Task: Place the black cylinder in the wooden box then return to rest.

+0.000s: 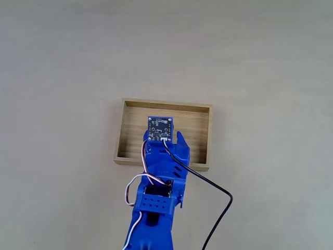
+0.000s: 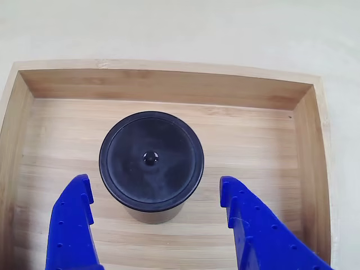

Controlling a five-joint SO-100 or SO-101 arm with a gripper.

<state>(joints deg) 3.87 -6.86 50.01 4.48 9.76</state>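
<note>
Inside the wooden box [image 2: 169, 87], the black cylinder [image 2: 151, 161] stands upright (dimpled top).

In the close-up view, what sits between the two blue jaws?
The black cylinder, upright on the wooden box floor. The jaws of the gripper stand open, with a strip of bare wood on each side between them and it.

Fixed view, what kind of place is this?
Probably a hobby or lab tabletop setup: a plain beige table, a blue arm with exposed wiring, its gripper over a wooden box holding a black cylinder.
</note>
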